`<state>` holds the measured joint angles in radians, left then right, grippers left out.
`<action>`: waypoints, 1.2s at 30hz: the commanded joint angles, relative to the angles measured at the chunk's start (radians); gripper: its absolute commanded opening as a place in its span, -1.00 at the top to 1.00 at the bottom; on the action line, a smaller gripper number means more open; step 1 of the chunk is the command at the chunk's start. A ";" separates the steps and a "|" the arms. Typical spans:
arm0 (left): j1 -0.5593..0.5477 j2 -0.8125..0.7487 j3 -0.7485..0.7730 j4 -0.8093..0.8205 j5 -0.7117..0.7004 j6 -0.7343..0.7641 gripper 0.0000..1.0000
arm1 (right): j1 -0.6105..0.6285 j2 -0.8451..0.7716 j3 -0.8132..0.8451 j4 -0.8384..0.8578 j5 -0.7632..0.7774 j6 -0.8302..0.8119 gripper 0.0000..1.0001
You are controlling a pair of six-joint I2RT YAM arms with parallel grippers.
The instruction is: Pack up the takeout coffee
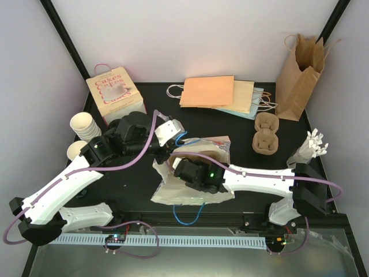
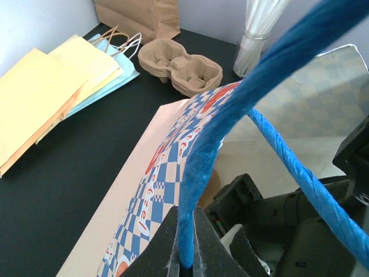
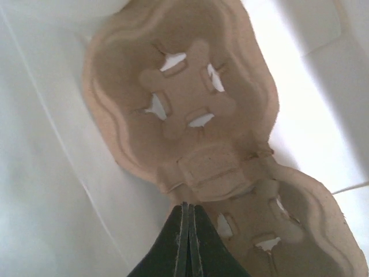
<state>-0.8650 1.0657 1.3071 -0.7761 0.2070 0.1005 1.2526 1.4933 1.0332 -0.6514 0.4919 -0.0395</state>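
The takeout coffee shows only as cream ribbed paper cups (image 1: 85, 126) stacked at the table's left edge, with one more cup (image 1: 76, 150) in front of them. A white bag with blue check print (image 1: 199, 151) lies mid-table. My left gripper (image 2: 187, 231) is shut on its blue cord handle (image 2: 222, 127) and holds that side up. My right gripper (image 3: 185, 208) reaches inside the bag, shut on the rim of a brown pulp cup carrier (image 3: 190, 98). Both grippers are far from the cups.
A pink cake box (image 1: 115, 95) stands behind the cups. Flat paper bags (image 1: 216, 92) lie at the back, a tall brown bag (image 1: 300, 75) at the back right. A stack of pulp carriers (image 1: 266, 134) and white straws (image 1: 311, 147) sit on the right.
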 commanded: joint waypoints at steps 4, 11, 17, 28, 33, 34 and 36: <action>-0.009 0.003 -0.004 -0.036 -0.021 0.008 0.97 | 0.045 -0.038 -0.015 0.099 -0.021 0.048 0.97; -0.024 0.006 -0.012 -0.053 0.012 0.006 0.97 | 0.104 -0.013 -0.072 0.126 -0.028 0.097 0.98; -0.039 -0.005 -0.028 -0.060 0.030 -0.005 0.97 | 0.139 0.008 -0.100 0.143 -0.028 0.133 0.97; -0.058 -0.023 -0.058 -0.054 0.038 -0.023 0.97 | 0.148 -0.034 -0.114 0.162 0.004 0.130 0.98; -0.063 -0.027 -0.060 -0.054 0.039 -0.024 0.97 | 0.150 -0.071 -0.130 0.160 0.125 0.193 0.98; -0.064 -0.027 -0.060 -0.054 0.039 -0.024 0.97 | 0.148 -0.078 -0.131 0.155 0.163 0.215 0.98; -0.066 -0.029 -0.061 -0.053 0.041 -0.024 0.97 | 0.147 -0.095 -0.135 0.154 0.220 0.259 0.98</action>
<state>-0.9199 1.0466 1.2591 -0.8139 0.2260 0.0910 1.3968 1.4490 0.9051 -0.5350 0.5526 0.1108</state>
